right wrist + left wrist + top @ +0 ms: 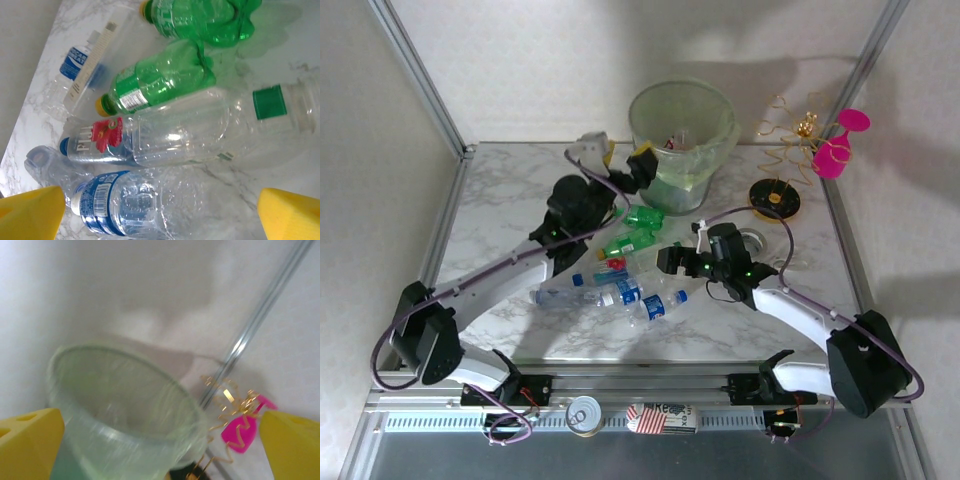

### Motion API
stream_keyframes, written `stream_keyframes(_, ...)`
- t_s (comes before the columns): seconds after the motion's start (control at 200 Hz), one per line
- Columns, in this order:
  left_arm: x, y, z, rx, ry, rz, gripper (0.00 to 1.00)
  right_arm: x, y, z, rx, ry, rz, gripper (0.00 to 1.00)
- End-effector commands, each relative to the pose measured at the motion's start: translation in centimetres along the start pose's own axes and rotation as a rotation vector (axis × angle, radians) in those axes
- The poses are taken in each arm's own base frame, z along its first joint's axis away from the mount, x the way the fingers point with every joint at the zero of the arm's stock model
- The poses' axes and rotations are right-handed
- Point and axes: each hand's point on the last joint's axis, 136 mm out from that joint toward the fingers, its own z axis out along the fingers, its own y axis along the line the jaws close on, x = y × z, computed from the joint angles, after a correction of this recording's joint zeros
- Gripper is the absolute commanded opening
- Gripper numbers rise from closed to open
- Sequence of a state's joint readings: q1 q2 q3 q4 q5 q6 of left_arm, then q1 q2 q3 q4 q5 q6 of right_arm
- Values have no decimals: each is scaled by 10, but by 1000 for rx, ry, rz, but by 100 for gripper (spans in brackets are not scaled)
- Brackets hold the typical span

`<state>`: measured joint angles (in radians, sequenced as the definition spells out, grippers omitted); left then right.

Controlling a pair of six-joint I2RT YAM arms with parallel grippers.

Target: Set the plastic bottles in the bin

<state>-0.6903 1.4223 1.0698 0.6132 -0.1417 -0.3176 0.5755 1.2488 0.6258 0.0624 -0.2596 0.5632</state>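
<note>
While the left end effector [625,163] hovers wide open and empty beside the bin [692,168], we note the right end effector [160,212] open, seemingly empty, above plastic bottles [175,135] clustered on the tabletop [500,200].

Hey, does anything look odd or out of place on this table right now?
The plastic bottles lie on their sides in a jumbled heap mid-table, some crumpled. A tin can sits apart, on the front rail.

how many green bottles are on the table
2. One green bottle lies nearest the bin, the second green bottle just beside it. Others may be hidden inside the bin.
</note>
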Motion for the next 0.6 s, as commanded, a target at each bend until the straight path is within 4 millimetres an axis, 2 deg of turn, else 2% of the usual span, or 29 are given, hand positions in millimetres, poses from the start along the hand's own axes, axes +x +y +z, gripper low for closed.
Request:
stream_keyframes(0.0, 10, 30, -27, -93, -32, -108, 99, 3, -15, 9, 87, 15, 114, 99)
stream_keyframes(0.2, 68, 82, -72, -252, 69, -202, 100, -3, -26, 29, 119, -12, 282, 99)
stream_keyframes(0.285, 85, 100, -89, -315, 85, -239, 99, -6, -31, 40, 140, -20, 351, 99)
stream_keyframes(0.406, 91, 120, -106, -387, 57, -259, 100, -13, -36, 52, 141, -58, 418, 99)
stream_keyframes(0.596, 76, 131, -116, -448, -11, -227, 100, -22, -41, 71, 155, -78, 460, 99)
